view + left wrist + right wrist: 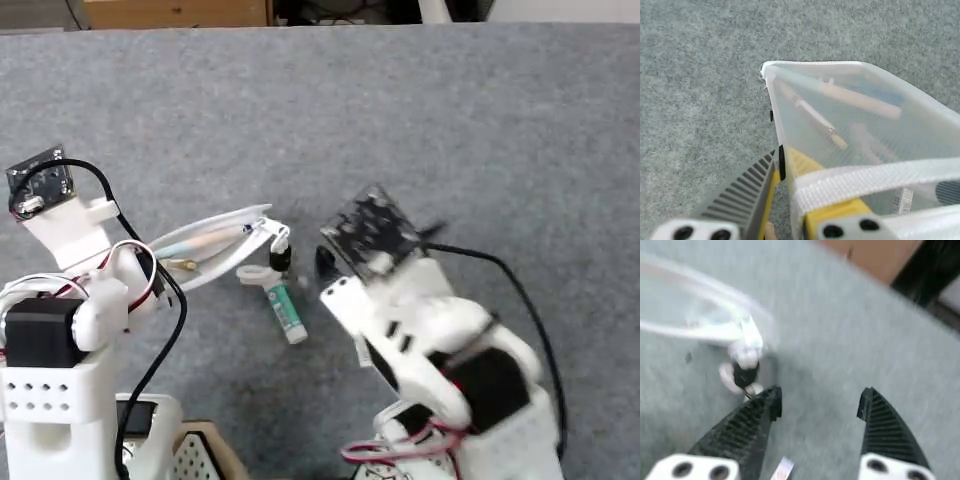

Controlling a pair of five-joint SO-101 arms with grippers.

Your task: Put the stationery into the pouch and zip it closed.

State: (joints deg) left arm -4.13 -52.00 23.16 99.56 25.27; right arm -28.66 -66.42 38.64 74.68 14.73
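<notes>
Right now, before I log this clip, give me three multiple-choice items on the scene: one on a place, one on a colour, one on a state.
1. Where does the green-and-white tube lie?
A. on the table beside the pouch
B. inside the pouch
C. on a shelf

2. What colour is the table cover?
A. red
B. grey
C. blue

3. How is the right pincer?
A. shut on the tube
B. shut on the pouch
C. open

Key: 1 A, the tube rests on the cover outside the pouch; 2 B, it is grey all over; 3 C, its jaws stand apart over bare cover.
</notes>
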